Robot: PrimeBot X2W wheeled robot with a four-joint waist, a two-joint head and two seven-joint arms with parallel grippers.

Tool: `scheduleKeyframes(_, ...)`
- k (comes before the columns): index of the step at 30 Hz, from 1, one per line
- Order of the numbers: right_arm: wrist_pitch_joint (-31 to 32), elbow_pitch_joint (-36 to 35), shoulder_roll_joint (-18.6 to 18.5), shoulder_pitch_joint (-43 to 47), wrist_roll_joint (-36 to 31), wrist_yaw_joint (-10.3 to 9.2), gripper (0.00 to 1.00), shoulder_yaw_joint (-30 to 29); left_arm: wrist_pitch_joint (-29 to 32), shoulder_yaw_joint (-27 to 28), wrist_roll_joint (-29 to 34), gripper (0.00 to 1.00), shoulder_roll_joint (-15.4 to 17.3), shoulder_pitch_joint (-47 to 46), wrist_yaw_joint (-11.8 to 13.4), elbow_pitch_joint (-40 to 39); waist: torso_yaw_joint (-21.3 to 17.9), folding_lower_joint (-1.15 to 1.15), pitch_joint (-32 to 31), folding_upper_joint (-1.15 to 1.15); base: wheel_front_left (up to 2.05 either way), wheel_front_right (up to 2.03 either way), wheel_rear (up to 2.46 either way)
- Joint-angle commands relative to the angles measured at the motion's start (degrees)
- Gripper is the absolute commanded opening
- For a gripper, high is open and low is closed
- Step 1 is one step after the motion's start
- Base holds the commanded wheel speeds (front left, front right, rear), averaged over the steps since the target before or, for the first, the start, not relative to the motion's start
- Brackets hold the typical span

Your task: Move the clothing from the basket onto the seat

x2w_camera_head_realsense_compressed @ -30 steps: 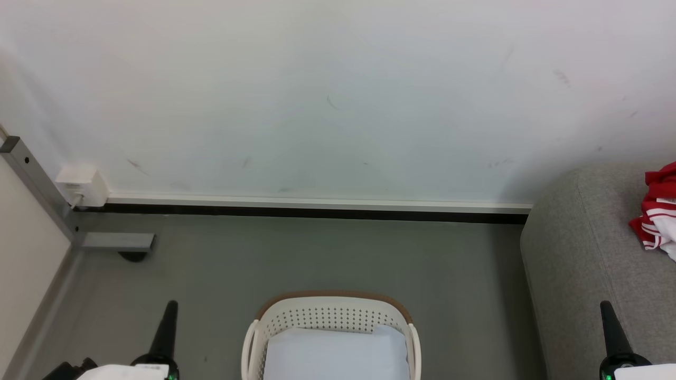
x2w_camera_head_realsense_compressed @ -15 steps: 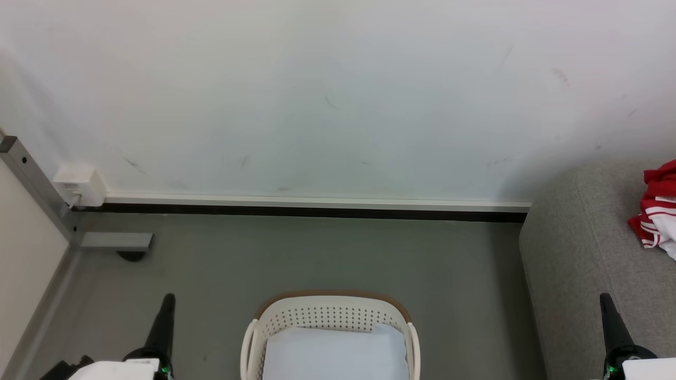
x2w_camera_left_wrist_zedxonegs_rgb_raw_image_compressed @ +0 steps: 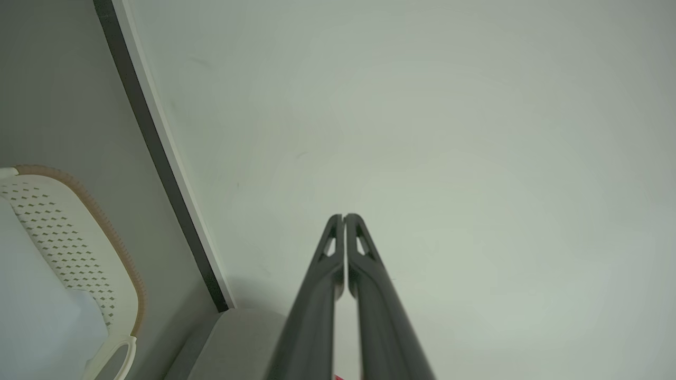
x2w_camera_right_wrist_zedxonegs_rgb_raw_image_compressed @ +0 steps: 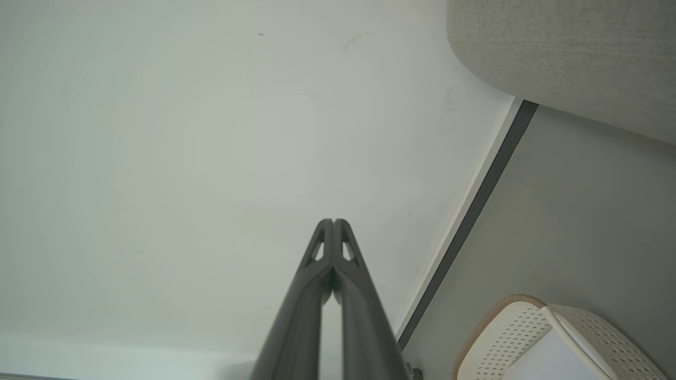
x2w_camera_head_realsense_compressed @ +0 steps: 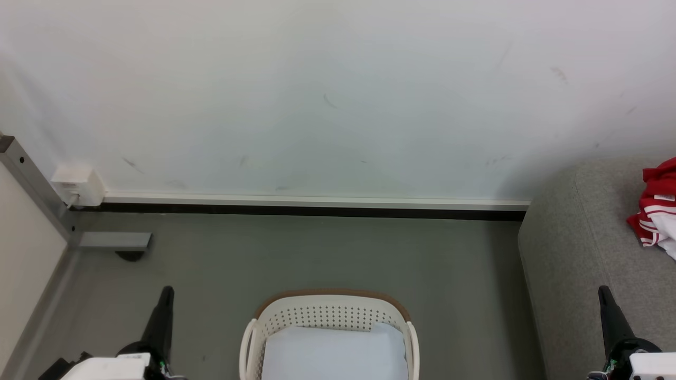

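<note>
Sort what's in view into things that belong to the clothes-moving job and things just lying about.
Job: red-and-white clothing, on the grey sofa; cream laundry basket with pale lining.
Lying about: white wall box; grey metal foot; skirting board.

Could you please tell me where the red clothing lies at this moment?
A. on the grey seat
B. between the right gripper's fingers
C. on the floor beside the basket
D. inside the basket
A: in the head view the clothing lies on the seat at the right edge, while the visible part of the basket shows a pale lining and nothing red.
</note>
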Motion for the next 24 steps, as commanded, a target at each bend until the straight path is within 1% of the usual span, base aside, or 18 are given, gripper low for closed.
scheduleKeyframes(1,0.40,-0.47,-0.49,-0.79,1.62,-0.11,0.00,-0.27,0.32,0.35,-1.45,0.00,0.14,-0.63,-0.35,-0.36,-0.03,0.00,0.02,0.00,0.00,0.00,0.00)
scheduleKeyframes(12,1.53,-0.65,-0.49,-1.43,5.62,-0.12,0.00,-0.37,1.51,0.79,-5.48,0.00,0.04,-0.91,-0.44,-0.77,-0.18,0.00,0.16,0.00,0.00,0.00,0.00)
scheduleKeyframes(24,1.49,-0.62,-0.49,-1.40,5.32,-0.12,0.00,-0.35,1.48,0.75,-5.27,0.00,0.04,-0.87,-0.44,-0.75,-0.18,0.00,0.16,0.00,0.00,0.00,0.00)
